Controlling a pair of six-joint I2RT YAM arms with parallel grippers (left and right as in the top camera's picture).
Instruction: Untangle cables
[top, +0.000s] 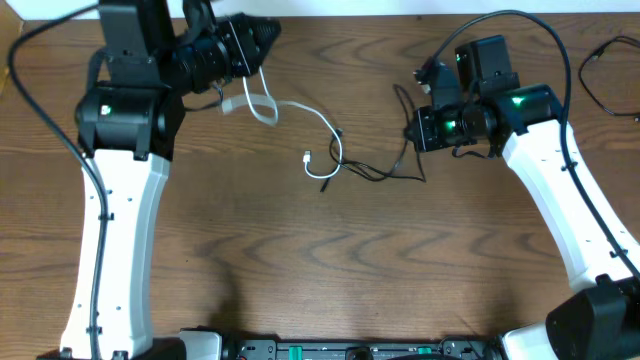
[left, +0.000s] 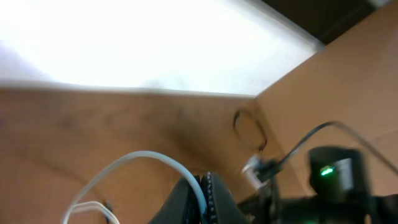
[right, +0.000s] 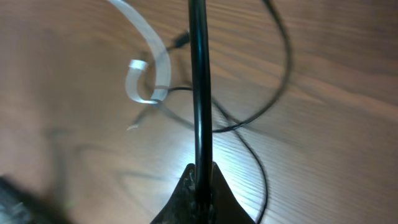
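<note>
Between both pairs of jaws the white cable (top: 310, 110) and black cable (top: 385, 172) lie crossed, so the untangling seems hardly begun. The left gripper (left: 203, 185) is clamped on the white one, the right gripper (right: 199, 177) on the black.

White cable (top: 262, 105): flat and ribbon-like at its upper end, curled into a loop just beside the left pincer (left: 204, 186) and pinched between its closed tips. Narrows into a thin white lead running right across the brown worktop (top: 300, 270), then bending down to a small white plug (top: 308, 157). Black cable (top: 385, 172): thin and dark, clamped in the closed right pincer (right: 200, 177), stretched straight away from the tips in the right wrist view. Trails left in loose curves flat on the wood, crossing and tangling with the white lead close to the plug
</note>
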